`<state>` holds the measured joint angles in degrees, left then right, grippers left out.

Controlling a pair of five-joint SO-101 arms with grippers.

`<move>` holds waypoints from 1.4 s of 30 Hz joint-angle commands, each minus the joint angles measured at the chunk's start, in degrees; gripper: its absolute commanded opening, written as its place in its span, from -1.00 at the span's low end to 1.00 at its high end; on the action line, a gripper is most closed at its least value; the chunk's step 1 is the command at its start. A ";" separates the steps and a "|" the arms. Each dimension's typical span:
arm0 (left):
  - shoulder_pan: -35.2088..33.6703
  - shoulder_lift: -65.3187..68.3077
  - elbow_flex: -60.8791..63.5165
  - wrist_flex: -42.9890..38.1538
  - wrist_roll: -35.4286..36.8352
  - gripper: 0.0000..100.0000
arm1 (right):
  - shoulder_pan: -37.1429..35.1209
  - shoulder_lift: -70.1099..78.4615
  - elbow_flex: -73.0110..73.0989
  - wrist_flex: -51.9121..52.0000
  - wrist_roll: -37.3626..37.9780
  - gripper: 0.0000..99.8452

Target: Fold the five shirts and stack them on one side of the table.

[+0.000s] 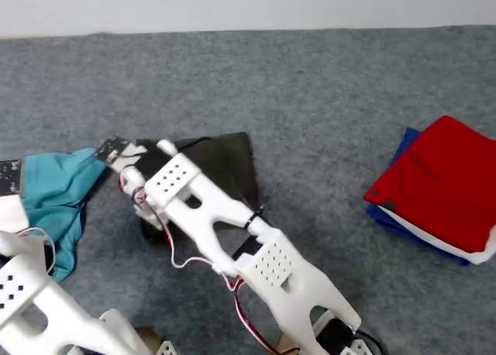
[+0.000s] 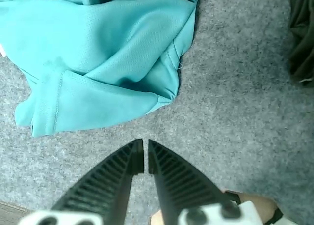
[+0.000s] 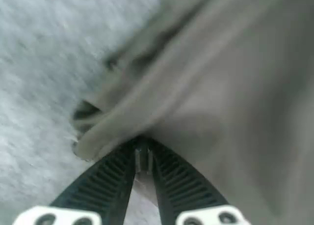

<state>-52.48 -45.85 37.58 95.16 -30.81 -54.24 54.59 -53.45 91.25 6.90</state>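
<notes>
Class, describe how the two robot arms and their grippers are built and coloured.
Both the right arm and left arm are white plastic shells with grids of small round holes; red and white wires run along the right one. The left gripper and right gripper have black ribbed fingers.

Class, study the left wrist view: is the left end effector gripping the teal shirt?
No, the left end effector sits over bare grey table, its tips apart from the teal shirt.

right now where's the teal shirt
In the high view the teal shirt lies crumpled at the table's left side, just left of the dark shirt; in the left wrist view it lies just ahead of the left arm's shut jaws.
</notes>
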 commanded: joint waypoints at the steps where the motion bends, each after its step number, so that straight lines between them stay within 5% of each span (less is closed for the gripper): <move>1: 0.09 -1.23 -1.54 -0.88 -0.35 -0.96 | -3.56 -0.57 -3.52 -1.80 -0.35 -0.98; 15: 0.18 -1.23 -1.63 -0.88 -0.35 -0.96 | 1.80 -3.47 -25.32 11.82 -0.35 -0.97; 29: 0.18 -1.23 -1.89 -0.88 -1.32 -0.96 | 7.52 -27.38 17.05 11.56 -7.03 -0.98; 42: 0.18 -1.23 -1.71 -0.53 -1.32 -0.96 | 6.64 -16.57 28.04 2.24 -7.47 -0.98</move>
<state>-52.48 -45.85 37.58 95.16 -31.87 -46.33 38.24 -24.62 93.01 0.13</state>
